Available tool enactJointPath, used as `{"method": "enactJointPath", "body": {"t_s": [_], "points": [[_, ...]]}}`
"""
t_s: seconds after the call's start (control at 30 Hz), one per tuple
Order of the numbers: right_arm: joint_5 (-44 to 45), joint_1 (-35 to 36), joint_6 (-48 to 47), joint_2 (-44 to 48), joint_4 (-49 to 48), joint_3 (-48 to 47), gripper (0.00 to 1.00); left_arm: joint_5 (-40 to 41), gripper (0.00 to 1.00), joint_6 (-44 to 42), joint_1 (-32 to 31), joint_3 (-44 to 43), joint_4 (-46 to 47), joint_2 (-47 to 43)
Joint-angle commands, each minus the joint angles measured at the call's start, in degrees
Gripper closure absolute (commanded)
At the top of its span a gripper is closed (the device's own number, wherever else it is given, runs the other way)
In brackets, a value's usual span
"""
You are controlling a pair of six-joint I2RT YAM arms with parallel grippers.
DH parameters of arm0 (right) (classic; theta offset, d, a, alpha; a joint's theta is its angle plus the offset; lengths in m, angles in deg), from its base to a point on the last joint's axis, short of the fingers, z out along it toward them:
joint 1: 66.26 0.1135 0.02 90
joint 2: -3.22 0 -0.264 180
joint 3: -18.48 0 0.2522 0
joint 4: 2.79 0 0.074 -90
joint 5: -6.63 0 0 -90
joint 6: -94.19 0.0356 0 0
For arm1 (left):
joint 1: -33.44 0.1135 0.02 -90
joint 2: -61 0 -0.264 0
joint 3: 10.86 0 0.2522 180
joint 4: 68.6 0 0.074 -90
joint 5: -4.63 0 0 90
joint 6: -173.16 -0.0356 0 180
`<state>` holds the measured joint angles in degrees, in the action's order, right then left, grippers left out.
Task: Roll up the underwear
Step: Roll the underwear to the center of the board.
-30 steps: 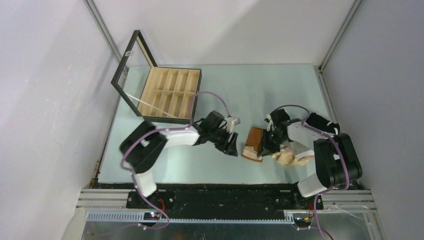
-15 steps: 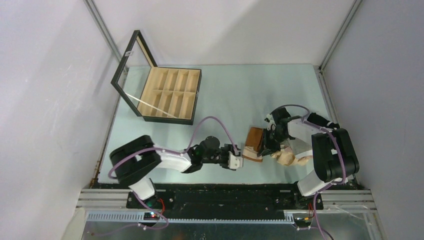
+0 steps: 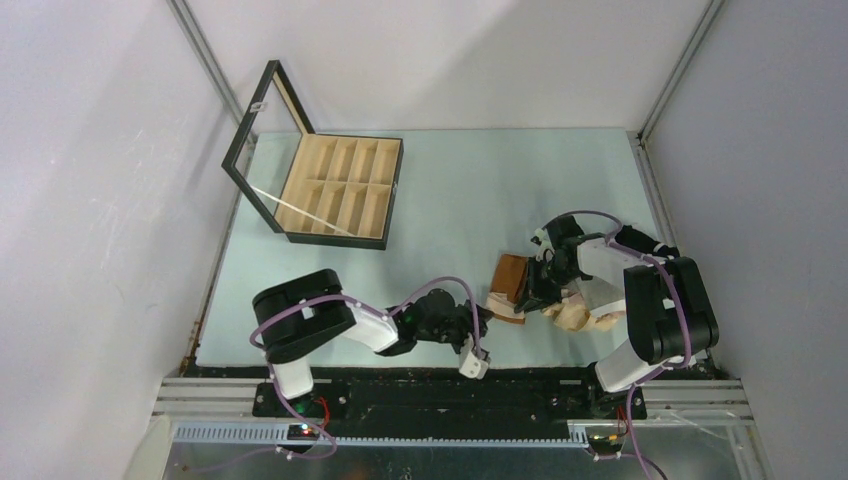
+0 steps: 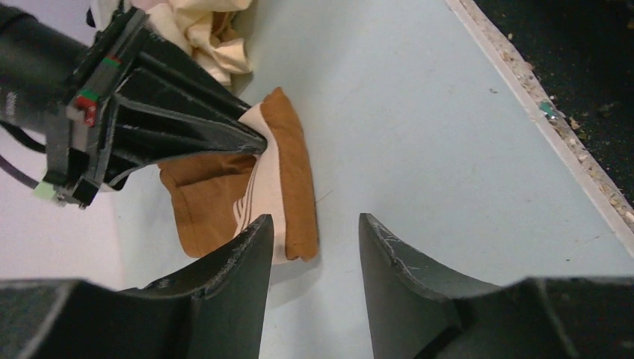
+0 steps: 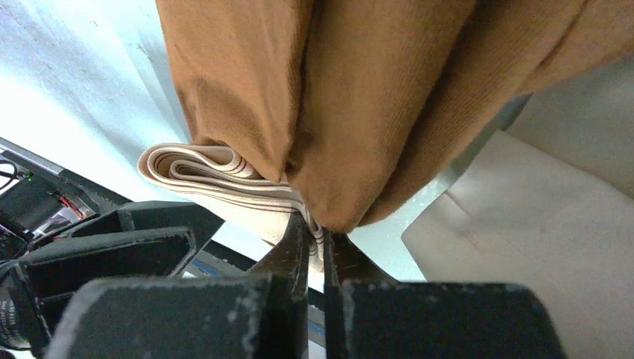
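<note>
**The left arm swings in to help**

The left gripper (image 4: 310, 222) has shifted a little from its spot below and to the right of the wooden box with little compartments (image 3: 340, 185), up at 10 o'clock on the pale blue desk (image 3: 500, 180). It has swung down close to the near edge. Now it sits at about 8 o'clock from the rust-brown cloth underwear with the cream waistband (image 4: 209, 198) and points at it. Its jaws are apart and hold nothing. The end of the cloth lies just in front of them.

The right gripper (image 5: 318, 228) has stayed put. Its jaws are pinched tight on a fold of the brown underwear. The underwear lies half folded at about 4 o'clock on the desk, beside a crumpled beige garment (image 3: 580, 318).

I think the roll has only begun. One arm pins the cloth, and the other looks ready to take the loose end and turn it over.
</note>
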<state>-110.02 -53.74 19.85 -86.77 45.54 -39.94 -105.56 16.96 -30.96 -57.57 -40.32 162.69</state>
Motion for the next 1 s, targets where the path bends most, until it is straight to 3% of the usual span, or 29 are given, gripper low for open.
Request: {"method": "enactJointPath", "body": {"t_s": [0.0, 0.27, 0.5, 0.77, 0.83, 0.9, 0.97], "points": [[2.8, -0.17, -0.43, -0.24, -2.98, 1.25, 1.0, 2.38, 0.47, -6.81, -1.29, -2.37, -0.7, 1.56], [1.94, -0.85, -0.33, 0.31, -3.3, 1.96, 1.0, 10.29, 0.46, -8.28, -2.25, -4.11, -3.03, 3.94], [1.17, -1.22, -0.99, 0.54, -3.01, 2.42, 1.0, 16.84, 0.5, -13.62, -2.72, -7.33, -10.38, 8.61], [0.88, -1.54, -0.65, 0.32, -2.85, 2.27, 1.0, 16.93, 0.79, -15.66, -3.19, -9.93, -14.41, 9.29], [1.82, -1.56, -0.22, 0.89, -3.14, 2.67, 1.0, 16.54, 0.96, -16.66, -3.15, -10.31, -16.41, 9.25], [2.61, -1.91, -0.08, 1.7, -3.0, 2.83, 0.95, 16.04, 1.0, -17.57, -3.0, -10.52, -18.11, 8.92], [1.92, -2.24, -0.33, 2.99, -2.09, 2.31, 0.83, 15.63, 1.0, -18.17, -2.75, -10.55, -19.78, 8.36]]}}
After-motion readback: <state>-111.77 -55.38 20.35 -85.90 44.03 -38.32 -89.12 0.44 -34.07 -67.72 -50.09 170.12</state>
